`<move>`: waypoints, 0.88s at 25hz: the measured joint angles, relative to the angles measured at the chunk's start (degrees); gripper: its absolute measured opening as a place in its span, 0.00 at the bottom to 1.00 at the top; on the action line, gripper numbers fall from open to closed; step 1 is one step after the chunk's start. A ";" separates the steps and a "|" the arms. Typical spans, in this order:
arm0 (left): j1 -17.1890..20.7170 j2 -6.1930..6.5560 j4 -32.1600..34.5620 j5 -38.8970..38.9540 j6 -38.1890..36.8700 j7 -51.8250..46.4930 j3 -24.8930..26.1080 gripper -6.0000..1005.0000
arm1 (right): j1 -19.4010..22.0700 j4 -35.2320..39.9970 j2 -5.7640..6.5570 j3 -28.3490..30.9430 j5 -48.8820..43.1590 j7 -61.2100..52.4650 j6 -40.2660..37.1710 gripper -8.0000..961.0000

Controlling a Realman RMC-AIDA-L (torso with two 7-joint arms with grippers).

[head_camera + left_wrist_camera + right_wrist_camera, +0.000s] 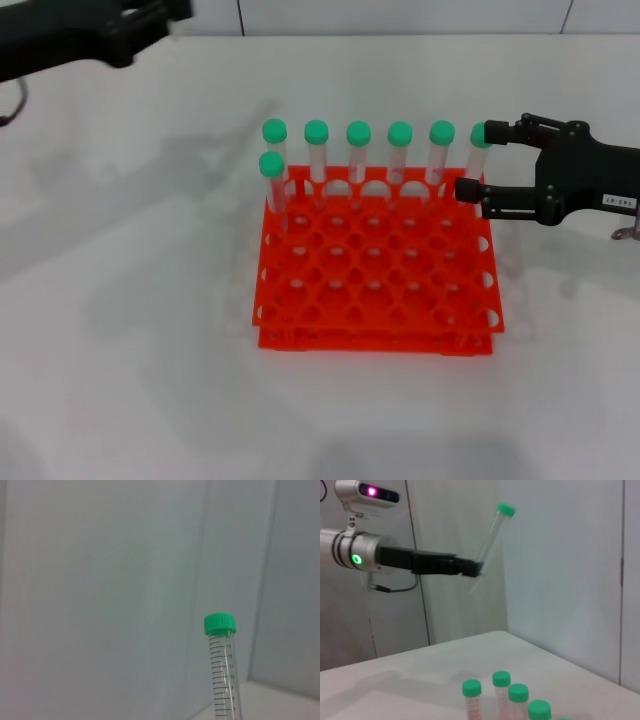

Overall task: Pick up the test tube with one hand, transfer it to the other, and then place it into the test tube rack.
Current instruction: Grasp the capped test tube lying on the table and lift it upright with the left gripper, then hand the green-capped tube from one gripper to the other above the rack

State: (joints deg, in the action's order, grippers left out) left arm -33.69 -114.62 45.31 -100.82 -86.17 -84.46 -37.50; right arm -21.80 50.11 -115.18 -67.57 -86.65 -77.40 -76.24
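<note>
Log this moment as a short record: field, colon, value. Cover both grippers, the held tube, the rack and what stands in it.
left gripper: raised at the far left, shut on the tube
tube: green cap up, tilted, held near its lower end, clear of the table
right gripper: open, at the rack's far right corner, above the end tube of the back row
rack: orange, on the table, most holes unfilled
racked tubes: seven, green-capped, upright; six along the back row, one in the next row at the left
handover: not yet done
</note>
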 joint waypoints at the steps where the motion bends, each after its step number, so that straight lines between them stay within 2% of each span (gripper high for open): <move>1: -0.63 -0.26 -0.92 0.62 -0.21 1.50 -0.01 0.20 | 0.00 0.10 0.02 0.00 0.00 -0.01 -0.20 0.90; 5: -3.31 -1.31 -4.78 1.65 -1.15 5.96 -0.24 0.20 | 0.00 0.37 0.15 -0.01 0.00 -0.02 -0.99 0.90; 10: -5.40 -1.44 -9.34 2.06 -2.16 9.59 -1.83 0.20 | 0.09 0.95 0.17 -0.02 0.00 -0.04 -1.59 0.90; 17: -5.92 -2.24 -12.28 2.24 -5.56 14.12 -2.50 0.20 | 0.29 2.22 0.08 0.61 -0.02 -0.04 -3.05 0.89; 22: -4.88 -2.75 -12.96 2.83 -8.32 17.17 -2.25 0.21 | 1.37 4.47 0.04 1.52 -0.02 -0.04 -3.59 0.89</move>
State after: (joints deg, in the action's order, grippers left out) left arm -38.56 -117.37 32.35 -98.00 -94.50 -67.30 -39.75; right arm -20.42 54.58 -115.13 -66.05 -86.67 -77.44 -79.84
